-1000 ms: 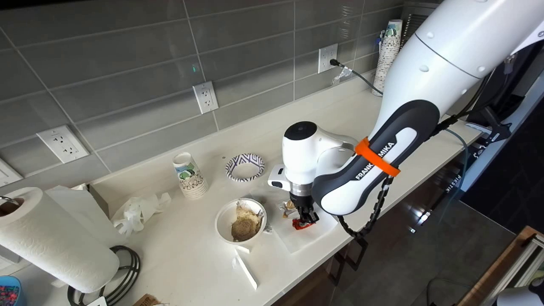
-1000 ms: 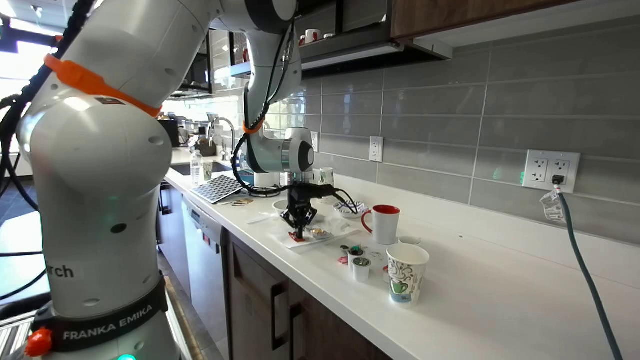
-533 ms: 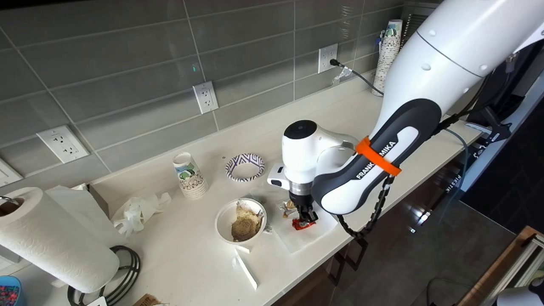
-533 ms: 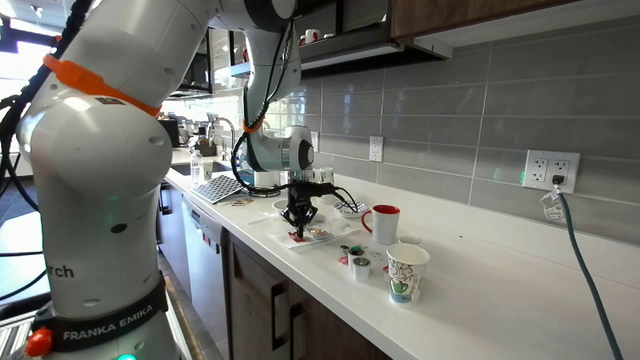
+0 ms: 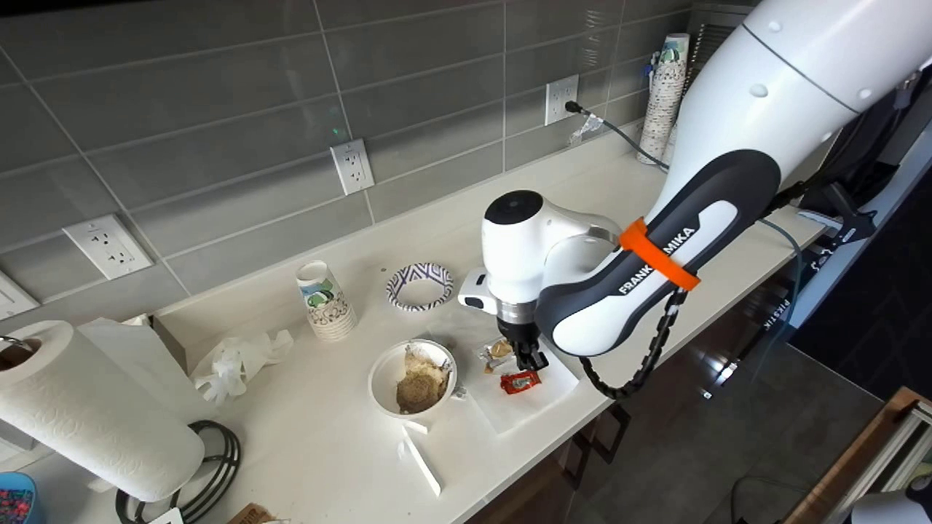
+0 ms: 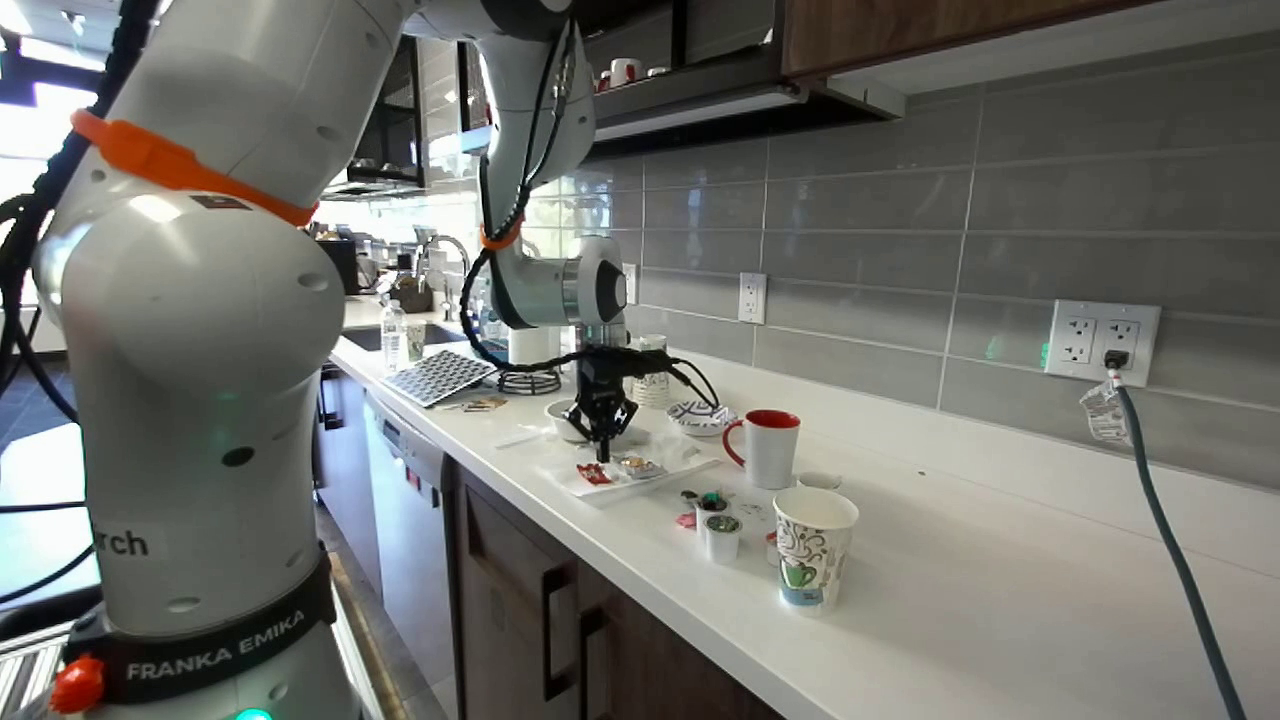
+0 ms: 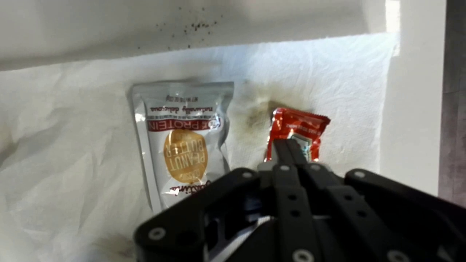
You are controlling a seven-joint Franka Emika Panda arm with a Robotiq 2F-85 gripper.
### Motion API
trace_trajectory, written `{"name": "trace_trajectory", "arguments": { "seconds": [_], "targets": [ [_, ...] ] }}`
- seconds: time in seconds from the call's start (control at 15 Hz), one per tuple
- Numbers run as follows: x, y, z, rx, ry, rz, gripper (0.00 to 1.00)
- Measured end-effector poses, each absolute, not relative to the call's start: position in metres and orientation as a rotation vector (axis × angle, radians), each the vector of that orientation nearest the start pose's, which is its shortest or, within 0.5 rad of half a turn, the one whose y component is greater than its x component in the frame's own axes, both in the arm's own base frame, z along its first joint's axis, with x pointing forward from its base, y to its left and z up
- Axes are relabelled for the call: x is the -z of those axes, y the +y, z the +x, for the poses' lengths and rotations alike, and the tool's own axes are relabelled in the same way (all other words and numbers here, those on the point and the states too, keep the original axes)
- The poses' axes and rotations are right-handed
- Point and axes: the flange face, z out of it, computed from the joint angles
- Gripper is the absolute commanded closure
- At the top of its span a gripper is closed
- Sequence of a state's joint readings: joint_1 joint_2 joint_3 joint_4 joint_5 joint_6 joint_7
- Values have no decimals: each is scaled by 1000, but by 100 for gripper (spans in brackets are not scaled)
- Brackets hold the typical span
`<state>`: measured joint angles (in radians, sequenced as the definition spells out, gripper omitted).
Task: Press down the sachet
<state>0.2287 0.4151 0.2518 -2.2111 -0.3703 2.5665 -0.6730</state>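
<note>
A small red sachet [image 5: 520, 383] lies flat on a white napkin [image 5: 502, 420] near the counter's front edge. It also shows in an exterior view [image 6: 592, 474] and in the wrist view [image 7: 299, 122]. A larger silver peanut butter sachet [image 7: 185, 156] lies beside it on the napkin and shows in an exterior view [image 6: 638, 467]. My gripper [image 7: 286, 142] is shut, its two black fingertips together with nothing between them. In the exterior views the gripper [image 5: 531, 364] points down just above the red sachet, apart from it. The fingers hide the red sachet's near part in the wrist view.
A white bowl [image 5: 376, 393] with brown powder stands beside the napkin, with a patterned plate [image 5: 421, 306] behind. A red-and-white mug [image 6: 772, 455], small pods [image 6: 722, 540] and a paper cup [image 6: 815, 560] stand nearby. The tiled wall [image 5: 437, 153] runs along the back.
My shut gripper was down on the red sachet in the earlier frames. It has risen off it, and the whole red sachet now shows in both exterior views, lying in place.
</note>
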Motion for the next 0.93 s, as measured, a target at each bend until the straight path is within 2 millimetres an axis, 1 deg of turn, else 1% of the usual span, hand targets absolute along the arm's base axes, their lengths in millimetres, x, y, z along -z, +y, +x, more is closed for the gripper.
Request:
{"name": "trace_trajectory", "arguments": {
  "seconds": [0.33, 0.93],
  "targets": [
    [-184, 260, 473, -96, -2136, -2409, 100],
    [-164, 262, 468, -126, -2113, -2385, 100]
  ]
}}
